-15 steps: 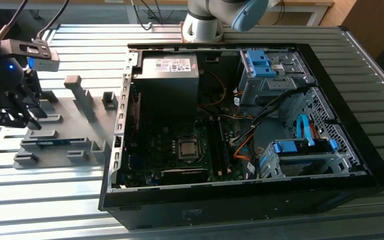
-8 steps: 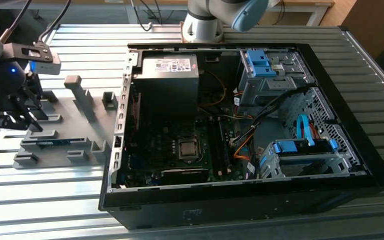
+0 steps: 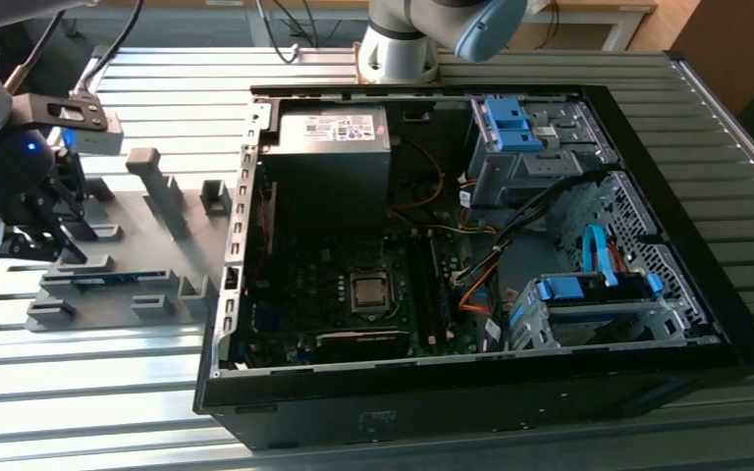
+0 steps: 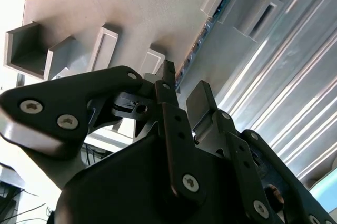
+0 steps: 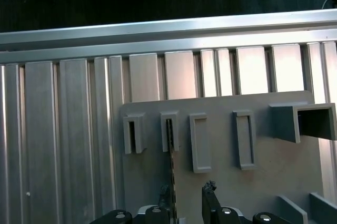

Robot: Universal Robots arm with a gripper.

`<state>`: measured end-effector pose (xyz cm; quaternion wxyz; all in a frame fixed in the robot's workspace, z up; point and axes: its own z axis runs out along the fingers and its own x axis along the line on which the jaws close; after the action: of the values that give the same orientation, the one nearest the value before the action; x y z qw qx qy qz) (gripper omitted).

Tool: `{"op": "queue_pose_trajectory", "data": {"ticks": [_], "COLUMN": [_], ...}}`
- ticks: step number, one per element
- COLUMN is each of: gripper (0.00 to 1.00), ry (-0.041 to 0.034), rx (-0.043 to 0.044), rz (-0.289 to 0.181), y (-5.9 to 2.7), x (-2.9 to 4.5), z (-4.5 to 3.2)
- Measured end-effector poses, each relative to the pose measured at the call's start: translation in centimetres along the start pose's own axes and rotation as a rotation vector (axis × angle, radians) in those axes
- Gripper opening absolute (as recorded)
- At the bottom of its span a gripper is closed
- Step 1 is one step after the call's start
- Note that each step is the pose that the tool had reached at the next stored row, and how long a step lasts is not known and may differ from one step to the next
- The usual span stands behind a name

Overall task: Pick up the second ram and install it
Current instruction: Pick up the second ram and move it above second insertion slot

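Status: pincer (image 5: pixel 188 191) open, low over gray rack (image 5: pixel 263 171) on bench (image 5: pixel 68 145). Task item: second ram (image 5: pixel 171 171) seated on edge in rack slots, between spread fingers, just beside one; contact unclear.

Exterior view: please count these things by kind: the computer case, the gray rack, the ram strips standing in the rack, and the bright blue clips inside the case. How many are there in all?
case: 1
rack: 1
ram: 1
blue clips: 2
Total: 5
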<state>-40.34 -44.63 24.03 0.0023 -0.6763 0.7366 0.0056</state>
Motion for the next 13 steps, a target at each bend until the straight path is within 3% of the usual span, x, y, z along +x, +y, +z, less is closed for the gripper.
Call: {"op": "queue_pose_trajectory", "data": {"ticks": [13], "gripper": [0.37], "ry": [0.0162], "rx": [0.0014], "rz": [0.0], "y": [-0.01], "x": [0.04], "z": [0.95]}}
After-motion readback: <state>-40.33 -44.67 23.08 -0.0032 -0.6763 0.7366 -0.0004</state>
